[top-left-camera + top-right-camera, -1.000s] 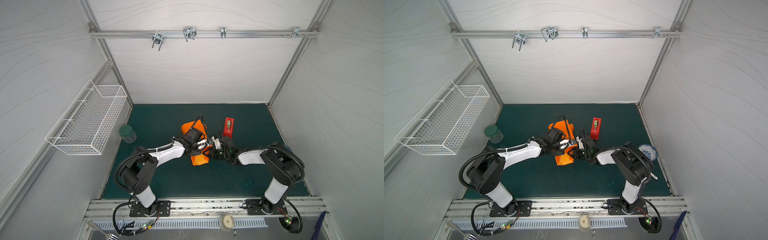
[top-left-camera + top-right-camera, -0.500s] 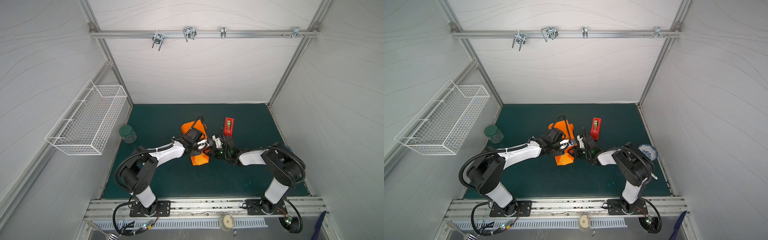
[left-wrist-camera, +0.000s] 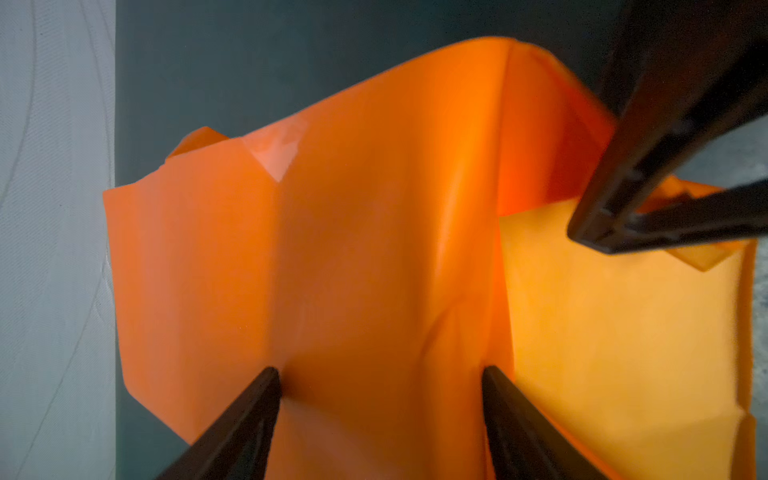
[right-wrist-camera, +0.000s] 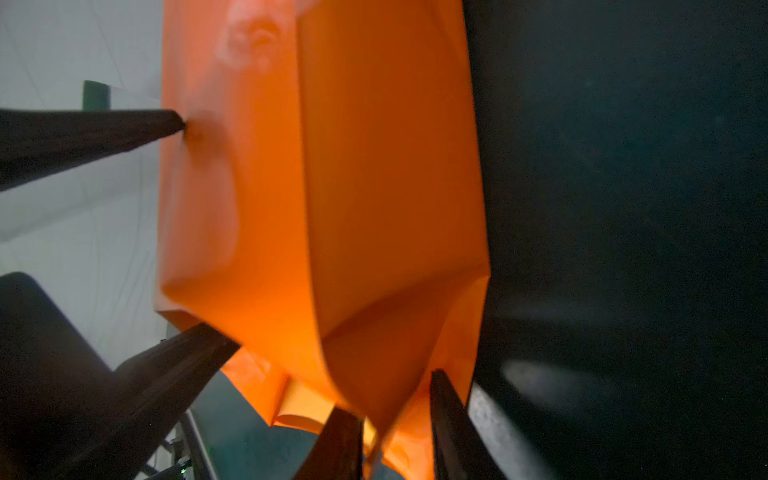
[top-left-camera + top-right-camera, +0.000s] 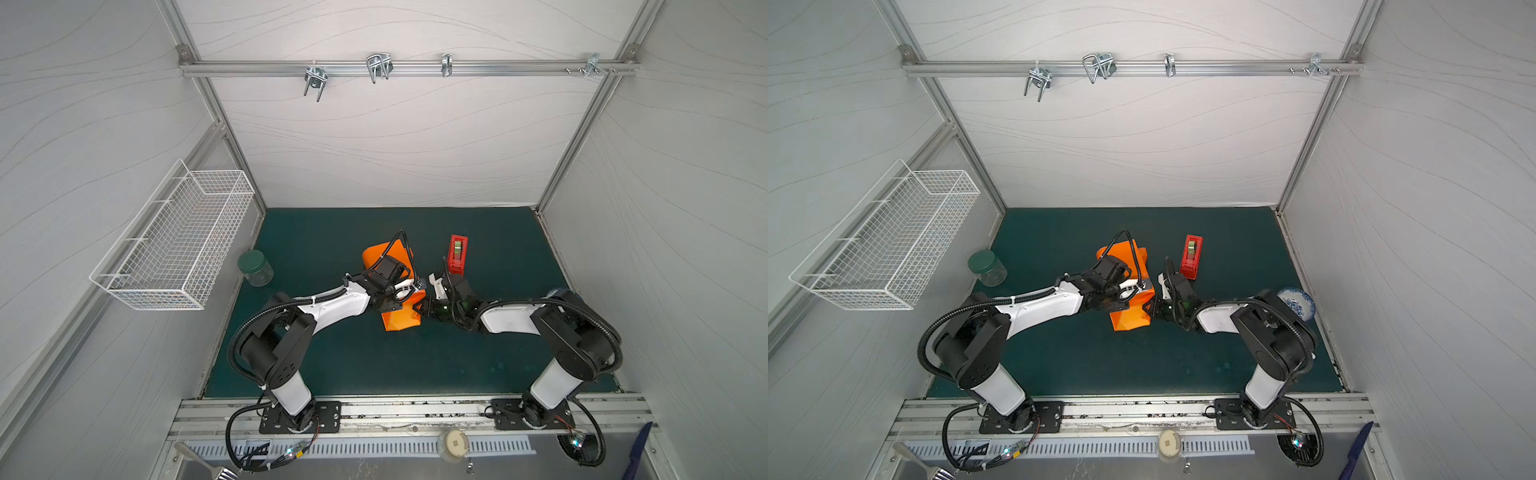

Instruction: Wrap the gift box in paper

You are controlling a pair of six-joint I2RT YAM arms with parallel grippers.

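The orange paper (image 5: pixel 398 321) (image 5: pixel 1128 319) lies folded round a parcel in the middle of the green mat; the gift box is hidden under it. My left gripper (image 5: pixel 411 287) (image 5: pixel 1140 289) rests on top of the parcel. It is open, and its two fingertips press into the paper's face in the left wrist view (image 3: pixel 380 372). My right gripper (image 5: pixel 419 309) (image 5: pixel 1148 309) sits at the parcel's right side. In the right wrist view (image 4: pixel 392 395) its jaws are shut on a folded end flap of the paper (image 4: pixel 374 249). The left fingers (image 4: pixel 124 129) show there too.
A red tape dispenser (image 5: pixel 457 254) (image 5: pixel 1192 255) stands just behind the right gripper. A green-lidded jar (image 5: pixel 254 268) sits at the mat's left edge under a white wire basket (image 5: pixel 178 241) on the wall. A blue-patterned bowl (image 5: pixel 1296 302) lies behind the right arm.
The right gripper's jaws have narrowed onto the paper flap at the parcel's right side. The left arm and the parcel have stayed where they were.
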